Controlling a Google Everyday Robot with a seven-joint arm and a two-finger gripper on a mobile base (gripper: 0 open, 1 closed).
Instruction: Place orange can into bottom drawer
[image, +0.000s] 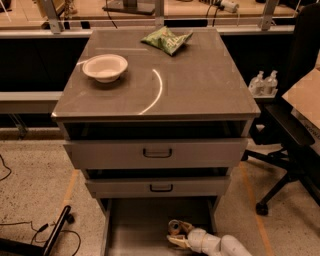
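The small aluminium can (174, 228) shows dull orange-gold with a silver top. It sits low in the plain grey metal bottom drawer (135, 230), at the cream-white gripper (178, 235). The upper drawer fronts (110, 152) are grey with dark rectangular handles (157, 153). The round bowl (105, 66) is off-white, the crumpled snack bag (166, 40) green with pale patches, and the floor (35, 185) speckled beige.

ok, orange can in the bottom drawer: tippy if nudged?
Probably light, easily dented: the orange can is small. It looks upright on the bottom drawer floor, so a nudge may tip it, then it rolls. The tool is beside it.
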